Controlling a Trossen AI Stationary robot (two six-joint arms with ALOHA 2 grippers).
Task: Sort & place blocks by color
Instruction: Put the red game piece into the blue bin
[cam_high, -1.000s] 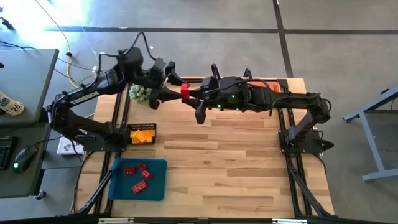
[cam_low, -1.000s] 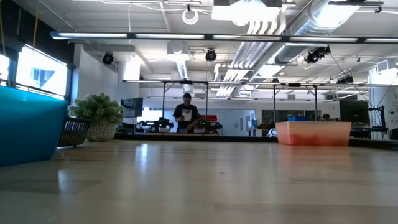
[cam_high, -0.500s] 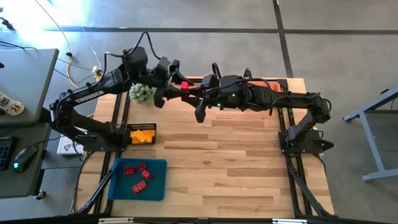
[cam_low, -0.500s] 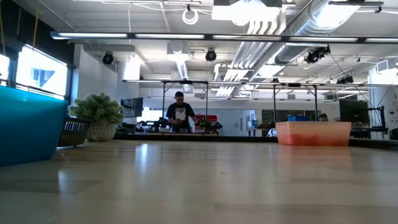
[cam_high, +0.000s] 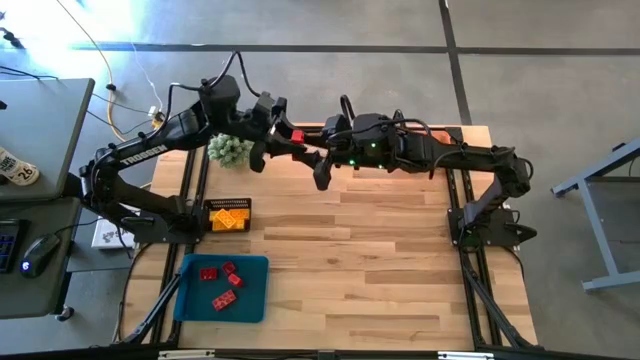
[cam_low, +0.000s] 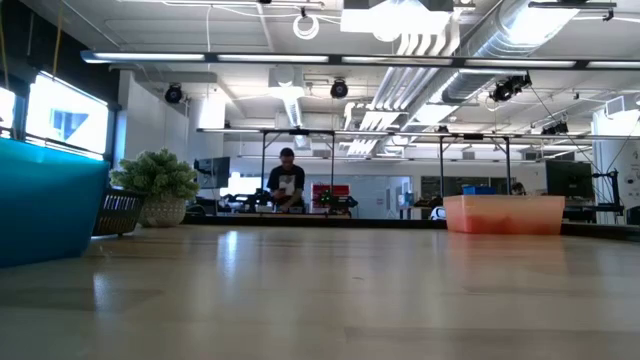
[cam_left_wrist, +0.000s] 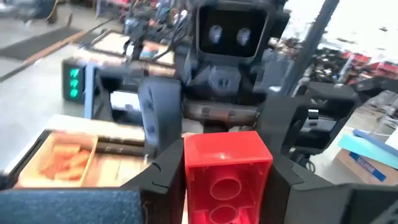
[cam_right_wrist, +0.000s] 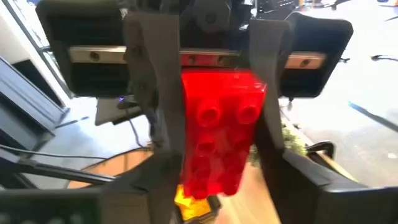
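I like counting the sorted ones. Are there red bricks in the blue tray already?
Yes, the high view shows several red bricks lying inside the blue tray at the table's near left corner.

Above the desk's (cam_high: 350, 250) far edge the left gripper (cam_high: 287, 138) and right gripper (cam_high: 318, 158) meet, a brick (cam_high: 297, 136) between them; the plant ball (cam_high: 229, 150) sits just left.

"TROSSEN" lettering along the left arm (cam_high: 140, 152)
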